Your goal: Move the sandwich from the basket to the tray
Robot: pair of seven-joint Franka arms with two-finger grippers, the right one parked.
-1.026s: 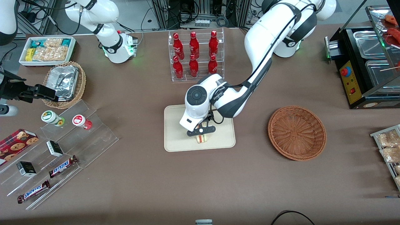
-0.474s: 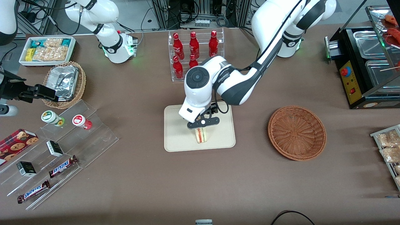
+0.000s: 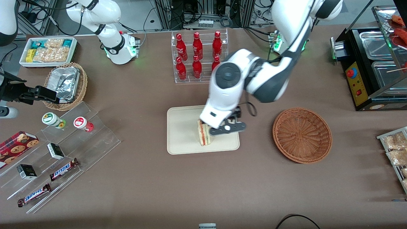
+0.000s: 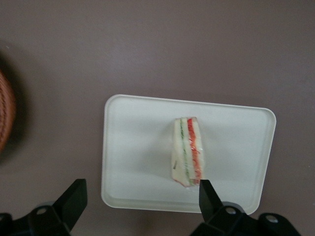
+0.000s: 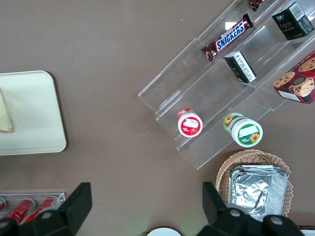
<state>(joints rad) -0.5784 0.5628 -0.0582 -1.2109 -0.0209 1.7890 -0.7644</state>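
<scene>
Sandwich (image 3: 203, 137) stands on the tray (image 3: 181, 127), basket (image 3: 302, 135) bare; the gripper (image 3: 227, 128) hangs above, jaws apart. Only retreat remains.

A robotics lab dressed as a snack shop: white robot arms (image 3: 254, 76) bolted to a brown-covered worktop (image 3: 143, 178), cable-filled equipment racks (image 3: 203, 12) at its far edge, a clear acrylic rack of red bottles (image 3: 198, 55), stepped acrylic shelves of chocolate bars (image 3: 60, 170), and what may be a black food warmer (image 3: 372, 66).
</scene>
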